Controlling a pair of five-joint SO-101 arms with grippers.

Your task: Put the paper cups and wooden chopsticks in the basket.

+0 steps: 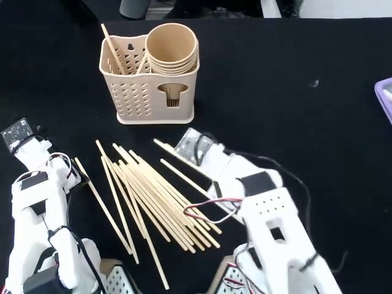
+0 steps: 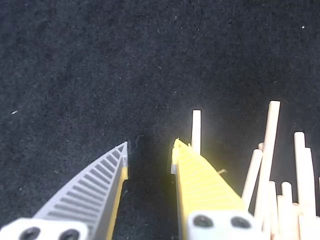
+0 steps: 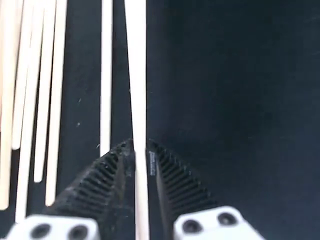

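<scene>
Several paper cups [image 1: 173,48] are stacked one inside another in one compartment of the beige basket [image 1: 149,92], which stands upright toward the far side of the black tabletop [image 1: 294,122]. A couple of wooden sticks [image 1: 114,49] are leaned in the basket's other compartment, beside the cups. Many loose chopsticks [image 1: 153,196] are spread in a rough fan on the tabletop in front of the basket, between the two arms, with some overlapping and a few lying apart at the edges.

The right claw [image 3: 140,145] is lowered at the pile's edge, on the right side. Its jaws are brought almost together around a single chopstick [image 3: 136,75], which is pinched between the ribbed pads and runs straight out ahead of them. Other sticks are seen lying alongside it.

The left claw [image 2: 149,147] is held over bare tabletop at the other side of the pile. Its jaws are parted and nothing is gripped between them. A stick end [image 2: 196,125] is seen just past the yellow finger [image 2: 200,185], with more ends close by.

A purple object [image 1: 384,98] is seen at the tabletop's edge, well apart from everything else.
</scene>
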